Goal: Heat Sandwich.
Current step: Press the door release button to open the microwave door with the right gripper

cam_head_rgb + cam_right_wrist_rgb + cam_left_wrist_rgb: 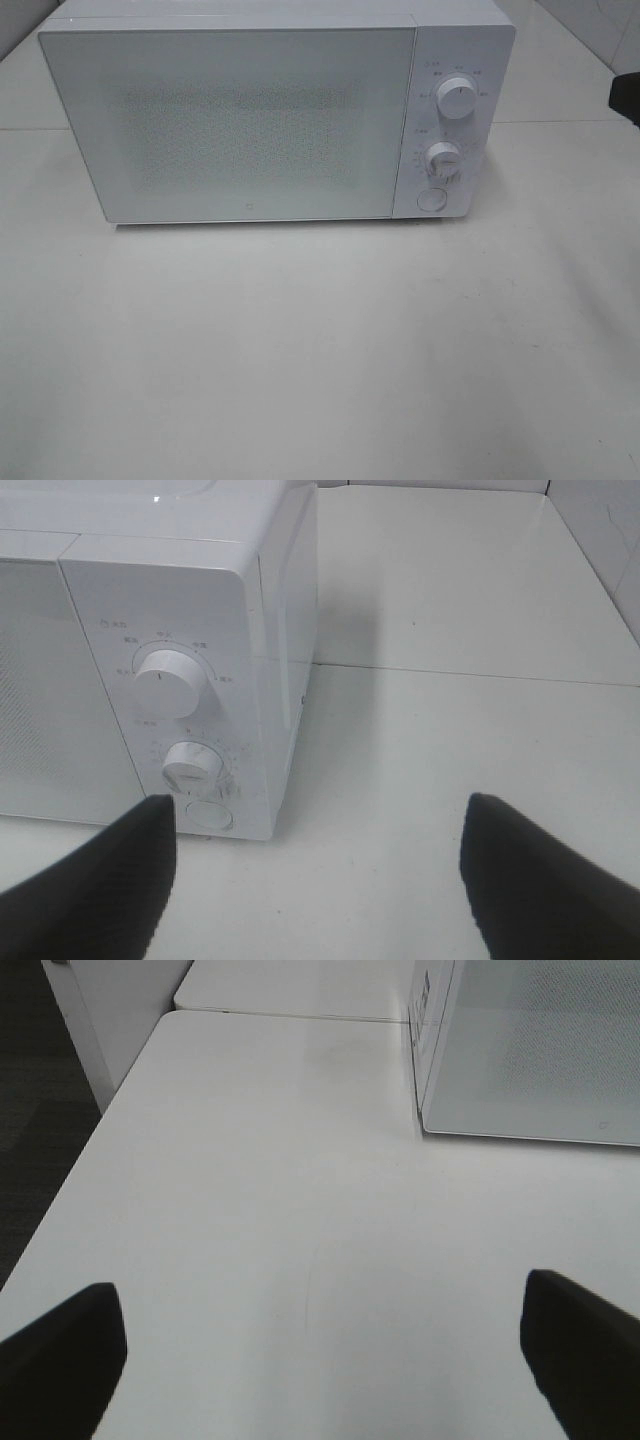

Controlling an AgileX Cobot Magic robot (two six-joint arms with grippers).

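The sandwich I cannot find in any of the views, so where it is I cannot tell. The white microwave (490,130) stands on the white table (320,360) with its door (230,120) shut; the door panel is frosted and dotted, and I cannot see through it to the inside.

On the control strip beside the door there are an upper knob (457,100), a lower knob (442,157) and, under them, a round button (432,199); small markings go around both knobs, but they are too small for me to read.

My right gripper (315,880) looks at this control side of the microwave; its two dark fingers (545,880) stand wide apart with only bare table between them; they hold nothing and touch nothing; the round button is near one of them.

My left gripper (320,1360) is at the other end of the microwave, near the hinge-side corner of the door; its fingers (60,1360) are spread wide too, with nothing between them; they are over bare table, close to the table's edge.

At the right edge of the high view a small dark shape (627,98) shows; what it is I cannot tell.
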